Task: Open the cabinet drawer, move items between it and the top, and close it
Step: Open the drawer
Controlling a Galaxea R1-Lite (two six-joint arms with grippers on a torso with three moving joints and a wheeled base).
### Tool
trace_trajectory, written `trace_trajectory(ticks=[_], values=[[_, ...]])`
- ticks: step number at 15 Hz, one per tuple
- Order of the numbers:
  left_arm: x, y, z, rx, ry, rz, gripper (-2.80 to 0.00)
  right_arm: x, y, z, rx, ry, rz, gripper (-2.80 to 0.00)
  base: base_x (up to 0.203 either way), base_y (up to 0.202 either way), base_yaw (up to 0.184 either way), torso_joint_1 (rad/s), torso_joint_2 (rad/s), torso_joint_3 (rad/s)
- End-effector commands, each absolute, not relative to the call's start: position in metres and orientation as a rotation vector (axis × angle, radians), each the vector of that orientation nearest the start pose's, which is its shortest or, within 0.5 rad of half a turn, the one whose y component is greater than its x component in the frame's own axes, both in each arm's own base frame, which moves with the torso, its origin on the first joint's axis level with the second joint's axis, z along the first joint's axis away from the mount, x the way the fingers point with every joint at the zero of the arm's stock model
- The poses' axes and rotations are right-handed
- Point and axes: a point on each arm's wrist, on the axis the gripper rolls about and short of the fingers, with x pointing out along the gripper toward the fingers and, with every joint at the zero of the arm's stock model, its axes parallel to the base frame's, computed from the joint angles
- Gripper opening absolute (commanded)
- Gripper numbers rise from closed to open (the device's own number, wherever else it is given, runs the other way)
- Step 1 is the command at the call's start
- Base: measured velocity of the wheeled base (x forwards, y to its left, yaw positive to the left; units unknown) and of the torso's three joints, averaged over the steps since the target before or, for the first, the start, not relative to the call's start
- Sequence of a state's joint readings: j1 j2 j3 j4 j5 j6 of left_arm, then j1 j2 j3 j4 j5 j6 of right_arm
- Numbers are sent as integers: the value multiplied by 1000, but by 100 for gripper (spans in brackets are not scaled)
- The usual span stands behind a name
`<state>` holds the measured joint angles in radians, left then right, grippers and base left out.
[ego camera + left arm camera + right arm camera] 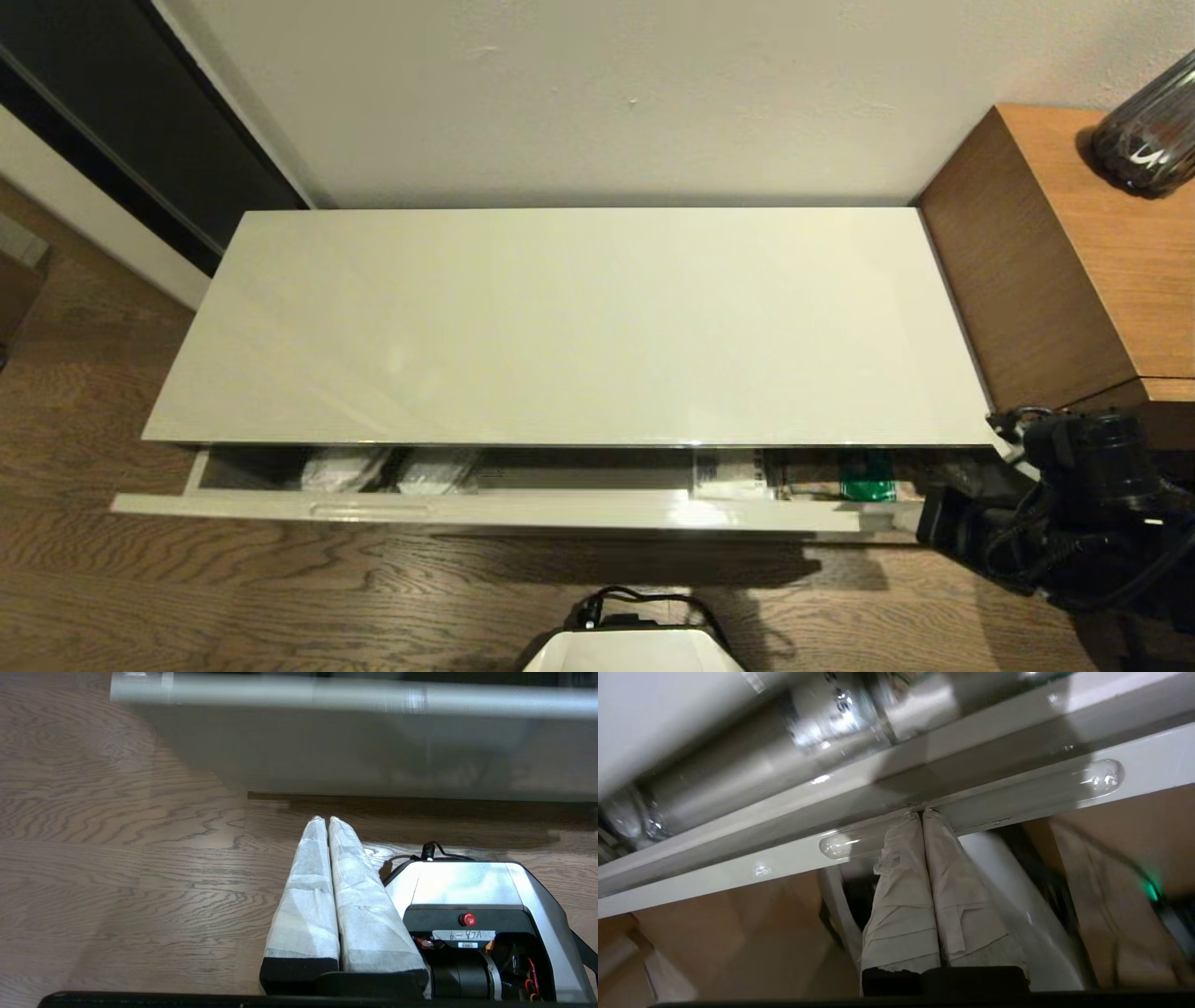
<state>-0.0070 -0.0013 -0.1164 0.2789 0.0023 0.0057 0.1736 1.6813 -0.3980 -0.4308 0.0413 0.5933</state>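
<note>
Count: 1 drawer (485, 509), part open. 2 finger slots: one at its left (369, 510), one at its right (971, 809). In the gap: 2 white wrapped bundles (341, 469) at the left, 1 white packet (728, 474), 1 green-label packet (866, 478). 1 cream top (569, 327). 1 brown wood unit (1064, 252) with 1 dark ribbed glass object (1148, 140) on it. 2 grippers, one per wrist view: left (327, 820), right (920, 814), 2 wrapped fingers (303, 896) each.
</note>
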Motion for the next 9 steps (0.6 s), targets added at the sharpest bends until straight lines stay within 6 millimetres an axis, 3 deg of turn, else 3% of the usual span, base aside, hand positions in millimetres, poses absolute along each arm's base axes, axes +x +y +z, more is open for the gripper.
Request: trace_trajectory(ticks=[1, 4, 9], values=[[-34, 0, 78, 7, 163, -4, -280, 202, 36, 92, 510, 797, -33, -280, 0, 0, 0, 0, 0, 0], [-34, 0, 78, 7, 163, -5, -280, 162, 29, 115, 512, 767, -22, -280, 0, 0, 0, 0, 0, 0], [-34, 0, 78, 7, 163, -7, -280, 72, 14, 166, 520, 741, -6, -280, 0, 0, 0, 0, 0, 0]])
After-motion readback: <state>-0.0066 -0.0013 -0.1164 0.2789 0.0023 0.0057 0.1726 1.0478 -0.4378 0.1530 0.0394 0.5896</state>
